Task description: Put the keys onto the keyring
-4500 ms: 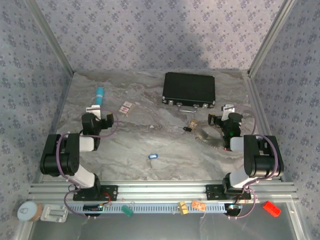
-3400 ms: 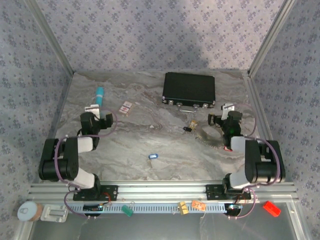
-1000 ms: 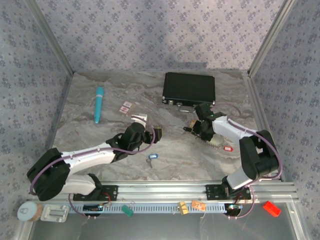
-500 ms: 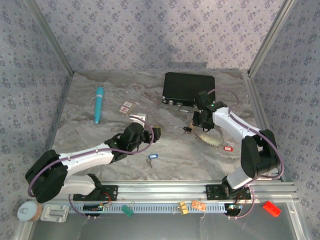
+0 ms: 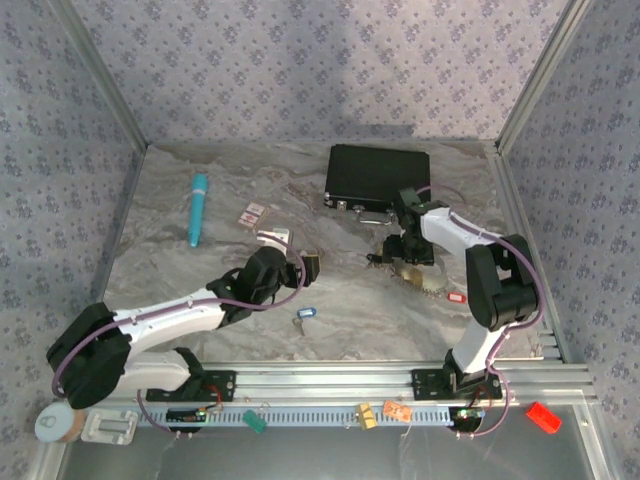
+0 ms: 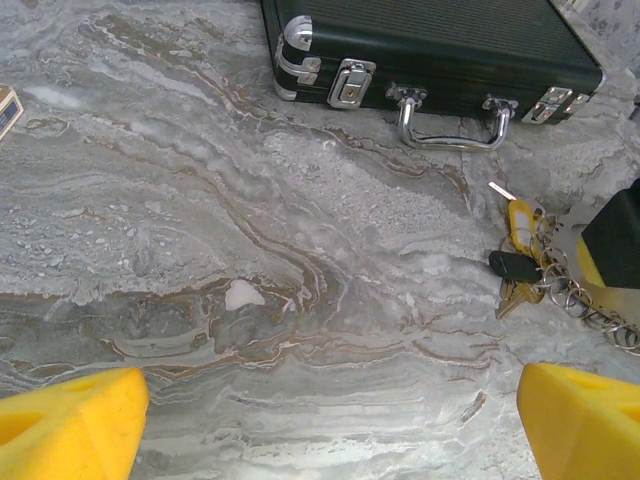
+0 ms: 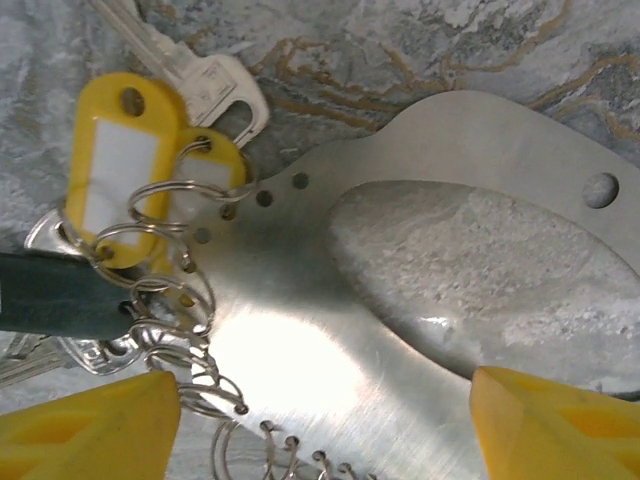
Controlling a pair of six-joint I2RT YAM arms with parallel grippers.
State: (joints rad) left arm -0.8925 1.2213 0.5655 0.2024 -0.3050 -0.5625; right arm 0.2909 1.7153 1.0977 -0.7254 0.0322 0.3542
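Right fingers (image 7: 90,425) spread over one keyring (image 7: 300,330), two yellow tags (image 7: 115,165), one dark tag (image 7: 50,295).

Right claw (image 7: 325,425) swung forward over keyring (image 7: 300,330); left claw (image 6: 325,420) reached toward centre.

White arms (image 5: 170,318) with black joints (image 5: 92,350), purple cables (image 5: 57,368), yellow fingertips (image 6: 70,420).

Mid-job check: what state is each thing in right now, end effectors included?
Left end effector: open, empty, above the table.
Right end effector: open, empty, over the keyring.
Case: closed, latches down, handle flat.
Keyring: flat on the table, small rings along its edge.
Yellow key: beside the keyring, ring through its head.
Blue key: loose on the table, apart from the keyring.
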